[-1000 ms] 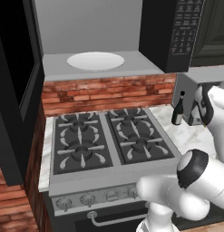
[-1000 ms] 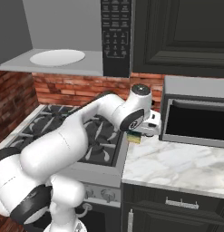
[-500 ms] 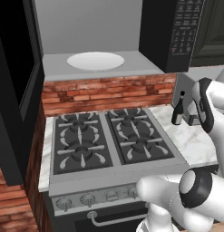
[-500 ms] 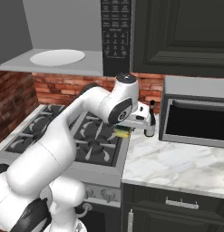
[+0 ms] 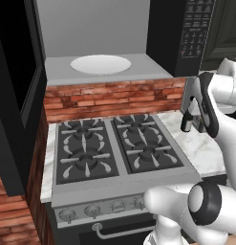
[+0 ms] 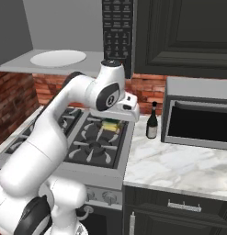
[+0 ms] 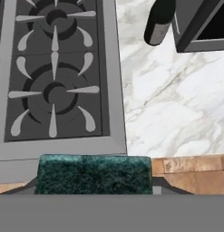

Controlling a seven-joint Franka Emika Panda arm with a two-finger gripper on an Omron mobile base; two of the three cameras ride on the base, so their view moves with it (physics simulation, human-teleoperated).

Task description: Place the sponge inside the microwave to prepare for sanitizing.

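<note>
The sponge (image 7: 95,173) shows its dark green top between my fingers, close to the camera in the hand view. From the right base it is a small yellow and green block (image 6: 111,124) under the hand. My gripper (image 6: 113,122) (image 7: 95,186) is shut on it and hangs by the stove's right front corner; from the left base the gripper (image 5: 187,123) sits by the stove's right edge. The microwave (image 5: 193,33) stands above and behind the stove, door (image 5: 16,95) swung open to the left. Its grey cavity holds a white round plate (image 5: 100,64) (image 6: 58,58).
A dark bottle (image 6: 152,121) (image 7: 158,20) stands on the marble counter (image 6: 179,165) right of the stove (image 5: 114,150). Beside it is a silver-grey box with a dark window (image 6: 197,119). A brick wall (image 5: 114,95) runs below the microwave.
The arm has swung left with the sponge, away from the bottle and the silver-grey box, out to the stove's right front corner and a little higher.
</note>
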